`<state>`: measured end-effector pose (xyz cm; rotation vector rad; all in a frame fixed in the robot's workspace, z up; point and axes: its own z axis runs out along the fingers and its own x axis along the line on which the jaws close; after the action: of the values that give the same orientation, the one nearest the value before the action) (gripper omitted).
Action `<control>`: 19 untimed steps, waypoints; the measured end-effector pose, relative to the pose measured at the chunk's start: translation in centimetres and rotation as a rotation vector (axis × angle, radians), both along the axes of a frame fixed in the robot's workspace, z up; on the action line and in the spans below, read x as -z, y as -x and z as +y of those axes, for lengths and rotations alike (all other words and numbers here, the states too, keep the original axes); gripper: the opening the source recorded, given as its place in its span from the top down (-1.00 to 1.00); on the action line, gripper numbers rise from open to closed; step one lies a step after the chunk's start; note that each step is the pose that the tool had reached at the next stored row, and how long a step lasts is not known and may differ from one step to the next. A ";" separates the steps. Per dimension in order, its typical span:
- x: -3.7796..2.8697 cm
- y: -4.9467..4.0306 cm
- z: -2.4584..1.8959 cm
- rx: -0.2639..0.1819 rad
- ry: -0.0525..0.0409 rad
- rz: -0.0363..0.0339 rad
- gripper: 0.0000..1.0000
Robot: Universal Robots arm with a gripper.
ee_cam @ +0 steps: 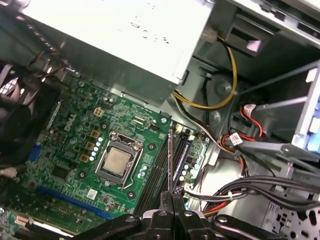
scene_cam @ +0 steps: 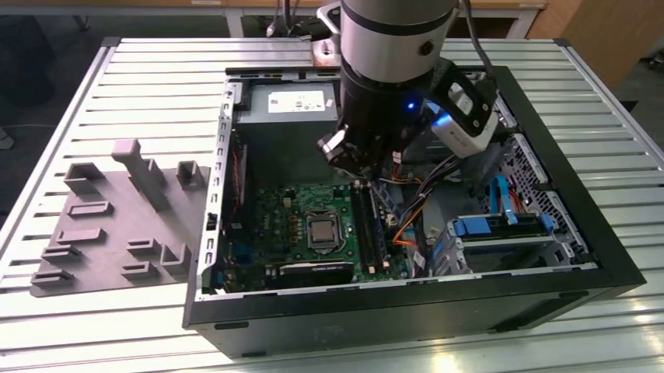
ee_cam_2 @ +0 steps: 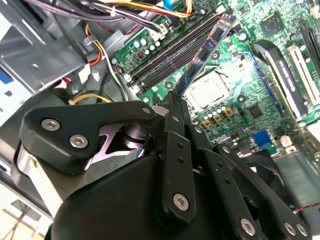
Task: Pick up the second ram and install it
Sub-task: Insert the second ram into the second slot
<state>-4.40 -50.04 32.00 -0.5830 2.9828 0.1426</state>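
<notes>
In the exterior view an open computer case [scene_cam: 565, 202] takes up the middle of the slatted table [scene_cam: 155, 78]. A grey tray [scene_cam: 114, 225] with upright blocks lies beside it, near the table's edge on the exterior view's left. Inside the case a green motherboard [scene_cam: 275, 225] lies flat with a grey power supply [scene_cam: 285, 116] beyond it, and a tangle of orange and black cables [scene_cam: 410, 225] crowds just beside the black slot rails [scene_cam: 368, 225]. The arm reaches down into the case, its pincer [scene_cam: 360, 172] low over the rail end nearest the power supply. In the second wrist view the pincer [ee_cam_2: 172, 100] is pressed together on one end of the second ram [ee_cam_2: 205, 50]. The stick juts out over the board between the slot rails [ee_cam_2: 170, 55] and the processor socket [ee_cam_2: 210, 92]; whether it touches the board cannot be told. In the first wrist view the second ram [ee_cam: 171, 160] shows edge-on as a thin line running out from the pinching pincer [ee_cam: 172, 197] along the slot rails [ee_cam: 155, 175]. The processor socket [ee_cam: 117, 162] is on one side and bundled cables [ee_cam: 250, 186] are close on the other.
</notes>
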 end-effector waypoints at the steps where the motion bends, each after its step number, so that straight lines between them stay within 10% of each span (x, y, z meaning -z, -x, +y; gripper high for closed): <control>1: 0.00 0.00 0.00 0.013 0.0000 0.0000 0.77; 19: 0.05 0.00 0.00 0.226 -0.0001 0.0000 0.77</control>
<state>-4.40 -50.04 31.95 -0.2425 3.0204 0.1244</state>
